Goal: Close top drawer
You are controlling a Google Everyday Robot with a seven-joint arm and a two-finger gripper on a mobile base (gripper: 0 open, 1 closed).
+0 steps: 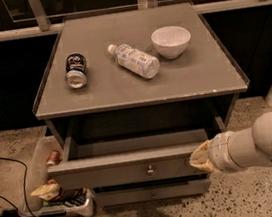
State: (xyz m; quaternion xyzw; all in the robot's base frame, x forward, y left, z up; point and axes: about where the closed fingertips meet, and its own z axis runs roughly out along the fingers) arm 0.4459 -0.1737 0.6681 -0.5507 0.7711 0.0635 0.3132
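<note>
The top drawer (110,175) is a wide grey-brown wooden box pulled out from under the tabletop, with a small round metal knob (149,169) at the centre of its flat front. Its inside looks empty. My gripper (199,158) comes in from the right on a thick white arm (262,145) and sits against the right end of the drawer's front panel, near its top edge.
On the grey tabletop (211,72) lie a tipped can (75,71), a plastic bottle (135,60) on its side and a white bowl (171,41). A lower drawer front (153,193) shows beneath. A tray of snacks (55,197) and cables (24,197) are on the floor at left.
</note>
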